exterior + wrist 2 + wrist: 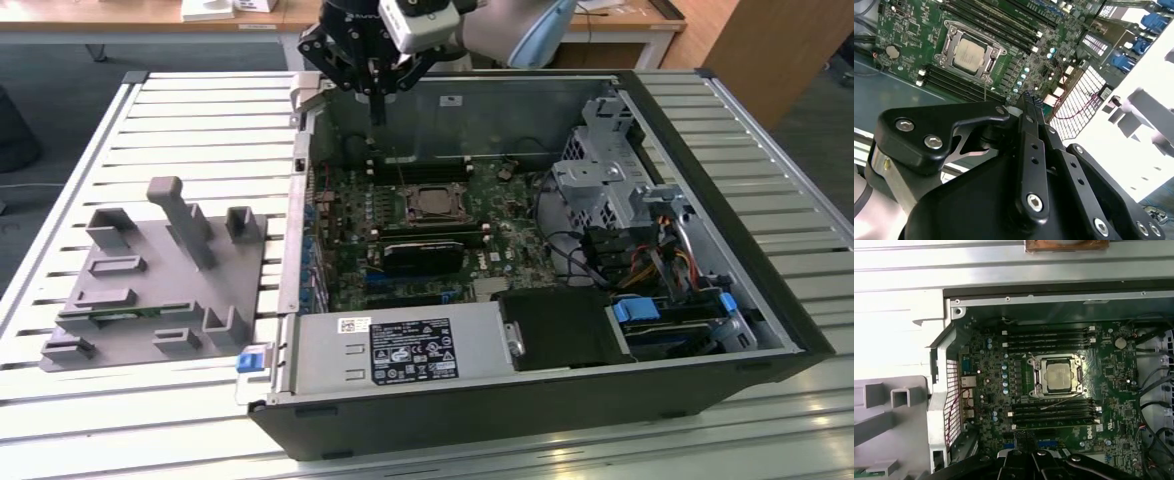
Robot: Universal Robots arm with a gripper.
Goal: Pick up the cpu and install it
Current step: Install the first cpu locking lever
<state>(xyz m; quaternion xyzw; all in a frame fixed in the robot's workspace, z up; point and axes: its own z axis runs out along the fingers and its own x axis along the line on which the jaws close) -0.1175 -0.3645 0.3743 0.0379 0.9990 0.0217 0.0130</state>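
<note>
CPU point(1060, 376), a flat square chip with a shiny silver-grey metal top, sits in its metal-framed socket on the green motherboard point(1004, 405). Black hand point(378, 120) hovers above, fingers seemingly closed, holding nothing.

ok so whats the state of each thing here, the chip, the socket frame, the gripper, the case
shiny silver-grey square cpu: seated flat in the socket on the green motherboard
metal socket frame: closed around the cpu's edges
black gripper: fingers together, holding nothing, raised above the board
dark computer case: lying on its side, side panel off
grey plastic fixture tray: beside the case
</note>
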